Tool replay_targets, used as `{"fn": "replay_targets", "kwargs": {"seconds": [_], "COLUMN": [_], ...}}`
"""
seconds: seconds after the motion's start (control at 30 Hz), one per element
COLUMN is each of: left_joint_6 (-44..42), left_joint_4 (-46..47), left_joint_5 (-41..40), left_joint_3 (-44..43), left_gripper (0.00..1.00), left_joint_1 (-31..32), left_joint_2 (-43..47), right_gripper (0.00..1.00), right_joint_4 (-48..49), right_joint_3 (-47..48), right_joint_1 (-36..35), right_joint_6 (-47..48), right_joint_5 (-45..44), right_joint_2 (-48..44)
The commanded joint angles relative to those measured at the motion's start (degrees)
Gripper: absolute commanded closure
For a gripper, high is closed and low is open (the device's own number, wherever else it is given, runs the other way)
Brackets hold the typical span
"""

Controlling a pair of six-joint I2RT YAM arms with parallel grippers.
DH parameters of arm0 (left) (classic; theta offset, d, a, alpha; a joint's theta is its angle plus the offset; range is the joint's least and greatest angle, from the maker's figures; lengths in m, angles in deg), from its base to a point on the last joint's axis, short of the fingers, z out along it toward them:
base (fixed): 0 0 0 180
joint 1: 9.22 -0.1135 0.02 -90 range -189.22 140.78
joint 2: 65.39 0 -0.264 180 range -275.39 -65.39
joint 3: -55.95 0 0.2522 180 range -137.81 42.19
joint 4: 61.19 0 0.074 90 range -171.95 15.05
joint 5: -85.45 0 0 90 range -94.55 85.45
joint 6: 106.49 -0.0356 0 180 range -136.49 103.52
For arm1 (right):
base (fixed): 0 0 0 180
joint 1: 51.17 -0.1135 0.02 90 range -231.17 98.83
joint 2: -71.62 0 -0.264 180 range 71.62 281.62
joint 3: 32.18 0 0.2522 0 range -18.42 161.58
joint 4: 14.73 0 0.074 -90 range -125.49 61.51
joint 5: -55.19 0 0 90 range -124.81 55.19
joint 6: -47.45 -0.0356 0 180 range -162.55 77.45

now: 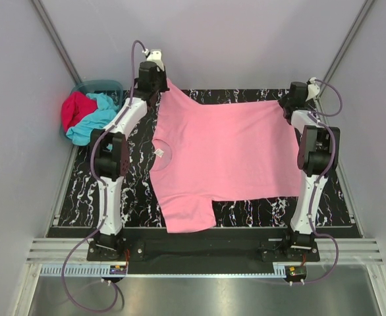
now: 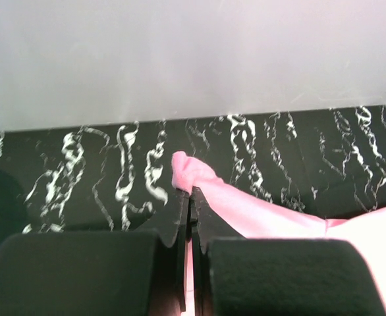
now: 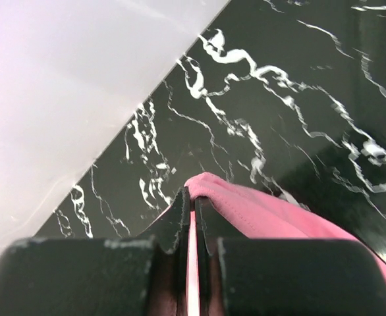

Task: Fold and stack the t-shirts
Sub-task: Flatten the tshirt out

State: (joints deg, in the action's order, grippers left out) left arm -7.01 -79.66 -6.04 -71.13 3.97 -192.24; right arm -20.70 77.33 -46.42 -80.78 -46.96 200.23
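– Since the light pink short-sleeved cotton t-shirt [image 1: 226,151] takes up most of the table, how does it lie?

– Spread open and mostly flat, turned sideways. Its collar and small white neck label [image 1: 159,153] face the left arm and its hem faces the right arm. One sleeve hangs toward the near edge and the other points to the far left corner.

– Who has hold of it?

– Both arms. The left gripper [image 2: 189,197] has its jaws pressed together on a bunched tip of pink cloth at the far left, at the sleeve end. The right gripper [image 3: 193,201] is clamped the same way on the far right corner of the hem, with a thin strip of pink showing between its fingers. Both pinched corners are held above the tabletop, the left one higher, and near the back wall.

– And the other two shirts?

– The turquoise cotton t-shirt [image 1: 97,118] and the crimson red t-shirt [image 1: 76,108] are crumpled together in the round teal plastic basket [image 1: 97,84]. It stands beside the table's far left corner, and both shirts spill over its rim, the red one to the left of the turquoise.

– What is underneath?

– A black tabletop with white marble veining [image 1: 246,210], pale grey walls [image 1: 246,39] on three sides, and a ribbed metal rail [image 1: 199,253] along the near edge where the arms are bolted.
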Motion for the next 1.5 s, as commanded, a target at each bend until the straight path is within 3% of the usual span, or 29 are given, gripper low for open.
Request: {"fn": "replay_targets", "kwargs": {"seconds": [0.0,0.33,0.4,0.43,0.47,0.5,0.57,0.6,0.7,0.83,1.13,1.47], "left_joint_6": [0.63,0.81,0.81,0.81,0.81,0.81,0.63,0.63,0.46,0.46,7.48,16.62], "left_joint_4": [1.20,0.14,0.14,0.31,0.14,0.14,0.14,0.14,0.23,0.23,0.40,11.47], "left_joint_5": [1.15,2.55,2.46,2.38,2.29,2.11,1.67,1.67,1.67,1.67,3.42,5.63], "left_joint_3": [-7.78,-16.06,-16.58,-16.59,-16.59,-16.50,-16.32,-16.15,-15.53,-12.82,0.19,37.61], "left_gripper": [1.00,1.00,0.94,0.64,0.46,0.31,0.13,0.11,0.07,0.05,0.05,0.07], "left_joint_1": [-0.18,-0.45,-0.53,-0.53,-0.53,-0.53,-0.53,-0.53,-0.62,-0.62,-0.53,4.29], "left_joint_2": [-2.70,-9.56,-10.26,-10.44,-10.53,-10.61,-10.53,-10.44,-9.30,-6.05,11.25,36.48], "right_gripper": [1.00,1.00,1.00,1.00,0.93,0.85,0.67,0.52,0.34,0.27,0.25,0.25], "right_joint_4": [0.12,-2.34,-2.43,-2.43,-2.34,-2.17,-0.33,0.37,2.48,8.20,2.15,-5.06], "right_joint_3": [6.29,15.87,16.49,16.84,17.10,17.02,15.97,15.62,14.39,9.83,1.57,-27.34], "right_joint_1": [0.43,1.13,1.22,1.31,1.31,1.40,1.49,1.49,1.49,1.40,0.52,-3.43], "right_joint_6": [-0.17,-1.49,-1.49,-1.40,-1.40,-1.40,-1.40,-1.31,-1.22,-0.87,-0.69,-4.91], "right_joint_5": [2.12,4.93,5.20,5.37,5.63,5.81,6.95,7.30,8.53,10.21,5.82,2.65], "right_joint_2": [2.86,10.33,10.95,11.21,11.39,11.48,11.22,11.13,9.56,4.64,-16.80,-47.98]}}
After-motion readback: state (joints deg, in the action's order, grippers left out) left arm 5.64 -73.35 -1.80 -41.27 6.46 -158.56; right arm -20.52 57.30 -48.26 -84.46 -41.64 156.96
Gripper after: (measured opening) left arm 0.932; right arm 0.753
